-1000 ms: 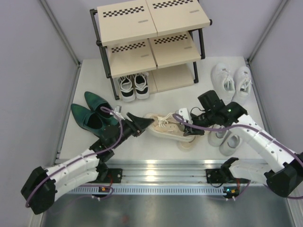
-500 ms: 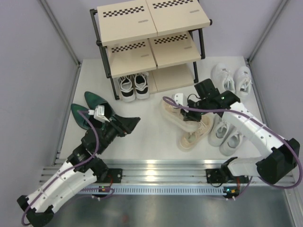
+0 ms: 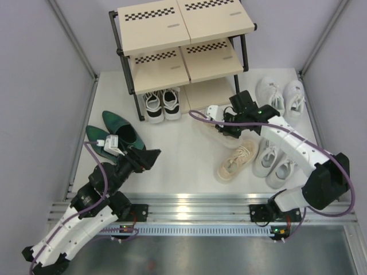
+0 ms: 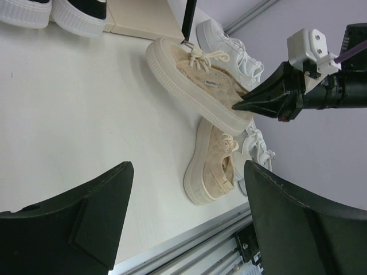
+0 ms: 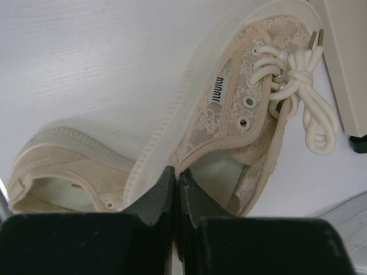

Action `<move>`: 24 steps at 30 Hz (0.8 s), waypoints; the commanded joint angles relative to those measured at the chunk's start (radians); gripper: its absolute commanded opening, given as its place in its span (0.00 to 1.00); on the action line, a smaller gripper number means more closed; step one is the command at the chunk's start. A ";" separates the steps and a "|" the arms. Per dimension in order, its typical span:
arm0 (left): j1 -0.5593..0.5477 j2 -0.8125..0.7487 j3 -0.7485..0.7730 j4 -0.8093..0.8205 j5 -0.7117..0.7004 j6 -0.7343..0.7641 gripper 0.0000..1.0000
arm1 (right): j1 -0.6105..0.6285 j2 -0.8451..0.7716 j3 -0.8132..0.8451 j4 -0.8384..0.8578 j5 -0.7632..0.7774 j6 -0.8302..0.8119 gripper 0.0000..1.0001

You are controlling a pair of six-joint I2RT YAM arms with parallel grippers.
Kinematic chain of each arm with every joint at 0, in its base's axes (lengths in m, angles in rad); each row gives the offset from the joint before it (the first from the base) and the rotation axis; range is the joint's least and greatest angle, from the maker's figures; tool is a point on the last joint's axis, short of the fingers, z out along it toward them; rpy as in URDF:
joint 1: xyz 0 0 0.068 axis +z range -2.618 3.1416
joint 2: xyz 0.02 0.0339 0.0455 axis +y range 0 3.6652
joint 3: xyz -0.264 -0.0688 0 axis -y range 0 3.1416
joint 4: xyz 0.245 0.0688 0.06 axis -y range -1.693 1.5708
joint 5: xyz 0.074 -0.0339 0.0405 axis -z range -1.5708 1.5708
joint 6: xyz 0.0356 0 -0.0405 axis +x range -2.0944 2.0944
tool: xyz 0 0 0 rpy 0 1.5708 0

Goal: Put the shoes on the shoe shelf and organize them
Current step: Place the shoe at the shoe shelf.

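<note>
The right gripper [image 5: 176, 175] pinches the collar of the beige sneaker [image 5: 229, 109] just before the shoe shelf [image 3: 155, 30], apparently for shelving; the left gripper [image 3: 150, 156] gapes empty.

You had matt black plastic fingers [image 5: 153, 197] on your right arm, and the beige sneaker [image 5: 229, 109] between them was lace-patterned cloth with a ribbed rubbery sole and soft cord laces. Your green heeled shoes [image 3: 117, 134] looked glossy. The shoe shelf [image 3: 212, 23] showed matt beige boards on black metal tubes; the bench [image 3: 183, 160] was white, faintly grained.
</note>
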State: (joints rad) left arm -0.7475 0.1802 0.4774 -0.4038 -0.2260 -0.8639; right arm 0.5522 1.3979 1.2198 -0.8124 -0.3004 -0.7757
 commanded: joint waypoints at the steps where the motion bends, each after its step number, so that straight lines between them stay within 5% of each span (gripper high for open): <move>1: 0.000 -0.024 0.032 -0.026 -0.001 0.023 0.83 | -0.001 0.015 0.093 0.203 0.073 -0.001 0.00; 14: 0.000 -0.085 0.041 -0.075 -0.030 0.034 0.83 | 0.002 0.222 0.242 0.403 0.167 0.026 0.00; 24: 0.000 -0.087 0.029 -0.078 -0.045 0.014 0.83 | 0.028 0.340 0.189 0.751 0.288 0.019 0.00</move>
State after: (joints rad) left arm -0.7475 0.1024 0.4835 -0.4919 -0.2565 -0.8471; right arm 0.5568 1.7584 1.4014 -0.3496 -0.0795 -0.7467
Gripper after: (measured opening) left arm 0.832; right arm 0.020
